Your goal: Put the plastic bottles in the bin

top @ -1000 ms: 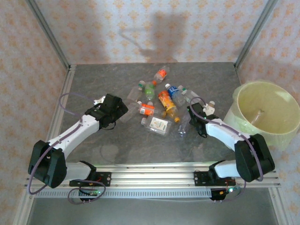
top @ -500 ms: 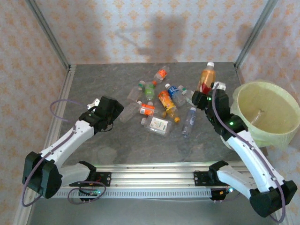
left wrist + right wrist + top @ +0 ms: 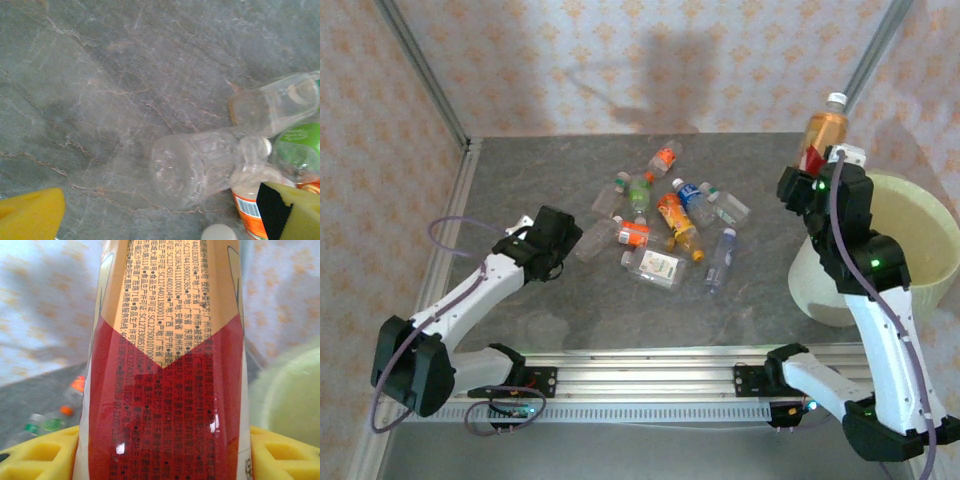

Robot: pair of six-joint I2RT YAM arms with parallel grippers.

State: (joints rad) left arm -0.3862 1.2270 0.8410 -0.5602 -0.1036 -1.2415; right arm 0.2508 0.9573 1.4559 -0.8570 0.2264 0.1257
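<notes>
Counting ten plastic bottles (image 3: 677, 222) loose on the table (image 3: 520, 180), bunched in a single heap near its middle, plus an eleventh up in the air. One bin (image 3: 905, 180), two arms. Across the heap, thin clear plastic throughout: some round, some crumpled, one flat and squarish with a white label; caps in orange, green and white, labels in orange, green and blue.

Over to the right gripper (image 3: 814, 172), pinched tight on that eleventh, the amber bottle (image 3: 823, 132). Upright, white cap on top, glossy red-and-orange label with fine print squeezed between yellow foam pads (image 3: 40, 460). Held high, just beside the left rim of the bin, a round, smooth, pale yellow-green tub. Hard to tell whether over the opening or just short of it.

Down to the left gripper (image 3: 576, 236), spread wide and empty, low at the heap's left edge. Between its fingers (image 3: 30, 217), a clear ribbed bottle (image 3: 200, 167) on its side on grey veined stone, base toward the camera, touching neither finger as far as visible
</notes>
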